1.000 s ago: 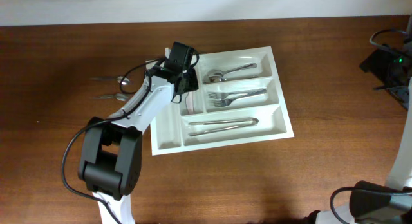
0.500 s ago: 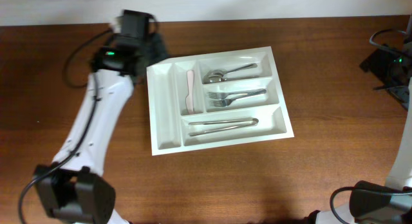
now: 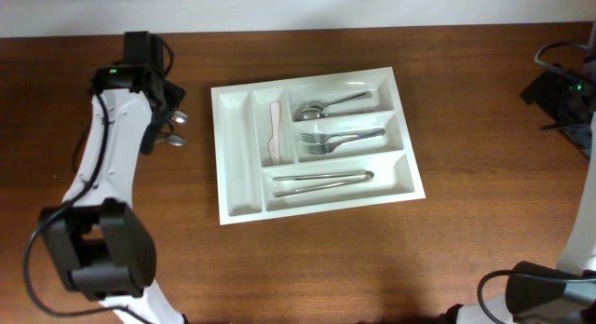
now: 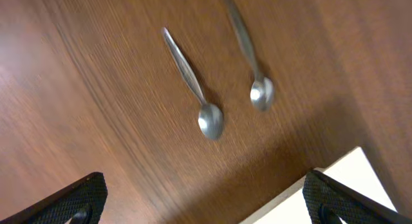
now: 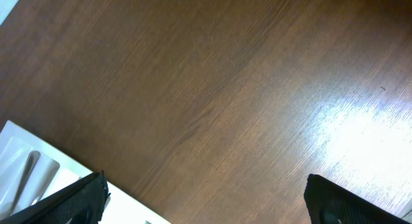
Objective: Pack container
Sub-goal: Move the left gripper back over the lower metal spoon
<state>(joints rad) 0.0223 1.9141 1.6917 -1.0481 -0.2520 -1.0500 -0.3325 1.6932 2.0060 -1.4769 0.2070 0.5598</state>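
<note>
The container (image 3: 233,166) sits mid-table. Just left of it, two spoons (image 4: 210,121) lie close together below the left gripper (image 4: 206,201), which is spread wide and empty. A careless pinch could catch both spoons or skid one away. The right gripper (image 5: 206,201) is also wide open and empty.

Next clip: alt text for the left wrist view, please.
Two metal spoons lie apart on the brown wooden table, the centre spoon and the upper-right spoon. The open left gripper holds nothing; a white corner of the container shows at lower right.
</note>
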